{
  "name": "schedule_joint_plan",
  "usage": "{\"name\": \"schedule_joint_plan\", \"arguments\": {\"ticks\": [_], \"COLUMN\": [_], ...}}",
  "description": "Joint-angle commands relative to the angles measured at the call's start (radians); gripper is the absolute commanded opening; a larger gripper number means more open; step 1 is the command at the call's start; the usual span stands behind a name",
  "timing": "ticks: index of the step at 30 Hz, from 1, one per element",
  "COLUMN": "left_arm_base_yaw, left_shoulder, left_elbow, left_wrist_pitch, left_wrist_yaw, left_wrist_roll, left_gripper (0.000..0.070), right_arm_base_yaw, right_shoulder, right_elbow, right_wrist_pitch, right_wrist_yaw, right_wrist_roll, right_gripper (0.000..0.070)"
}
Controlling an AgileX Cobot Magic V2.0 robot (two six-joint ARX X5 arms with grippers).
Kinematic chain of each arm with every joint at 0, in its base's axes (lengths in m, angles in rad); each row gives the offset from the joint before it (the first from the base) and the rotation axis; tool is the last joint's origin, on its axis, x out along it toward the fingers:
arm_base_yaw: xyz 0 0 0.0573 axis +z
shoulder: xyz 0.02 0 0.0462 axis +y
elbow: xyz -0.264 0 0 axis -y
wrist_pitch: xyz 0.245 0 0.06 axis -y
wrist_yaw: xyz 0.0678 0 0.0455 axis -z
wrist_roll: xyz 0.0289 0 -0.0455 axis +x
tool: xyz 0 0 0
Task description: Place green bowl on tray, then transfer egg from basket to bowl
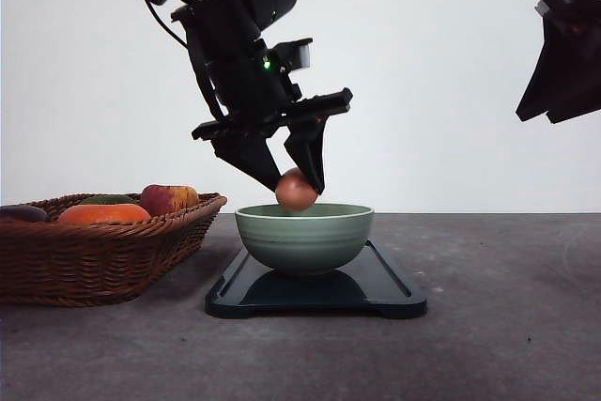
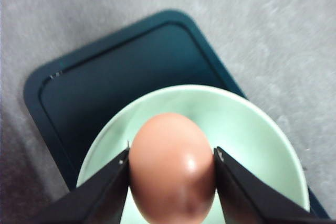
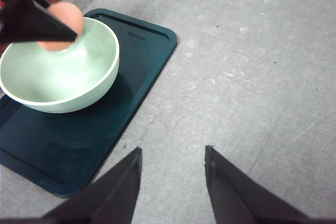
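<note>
- One egg [image 1: 296,191] is clamped between the two fingers of the left gripper [image 1: 297,185], which points down over the green bowl [image 1: 303,237]; the pinch falls across the egg's wide middle, a finger on each flank, likely because that is where the hold is surest.
- Directly beneath the left gripper the bowl's mouth lies open, and in the left wrist view the egg [image 2: 172,169] sits over the pale inside of the bowl [image 2: 252,129], not over its rim — so a release here would, I judge, drop it inside.
- The egg's underside hangs about level with the rim, which keeps any fall short; a shell let go from higher could crack.
- Below the bowl is the tray [image 1: 385,288], flat on the table [image 1: 507,326], so the first step looks done and only the setting-down remains.
- Off to the outer side of the left gripper, well apart from it, stands the basket [image 1: 113,255], holding reddish and orange fruit [image 1: 169,198] and a green one, partly hidden.
- The right gripper [image 3: 172,182] hangs with its fingers spread and nothing between them, above bare table just beside the tray's edge [image 3: 152,72] — clear of the bowl [image 3: 63,72].
- Nothing stands between egg and bowl floor; the rim just beside the fingers is the one thing to avoid.
</note>
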Motion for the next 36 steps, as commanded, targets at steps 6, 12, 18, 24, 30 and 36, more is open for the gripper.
{"name": "schedule_joint_plan", "arguments": {"ticks": [6,12,18,24,30,36], "left_arm_base_yaw": [-0.021,-0.032,-0.043,-0.054,-0.058,-0.058], "left_shoulder": [0.057,0.082,0.114,0.123,0.123,0.123], "left_elbow": [0.021,0.021,0.021,0.021,0.021,0.021], "left_wrist_pitch": [0.019,0.021,0.009,0.008,0.009,0.008], "left_wrist_yaw": [-0.006,-0.022,-0.028,-0.05,-0.058,-0.058], "left_wrist_roll": [0.008,0.008,0.023,0.034,0.059,0.077], "left_gripper": [0.0258,0.0258,0.0258,0.0259,0.0269,0.0408], "right_arm_base_yaw": [0.003,0.003,0.003,0.003,0.003,0.003], "right_shoulder": [0.009,0.009,0.009,0.009,0.009,0.009], "right_elbow": [0.003,0.003,0.003,0.003,0.003,0.003], "right_wrist_pitch": [0.011,0.011,0.011,0.011,0.011,0.011], "right_wrist_yaw": [0.0,0.0,0.0,0.0,0.0,0.0], "right_wrist_roll": [-0.007,-0.007,-0.007,-0.007,-0.007,-0.007], "right_gripper": [0.0236,0.0236,0.0236,0.0236,0.0236,0.0236]}}
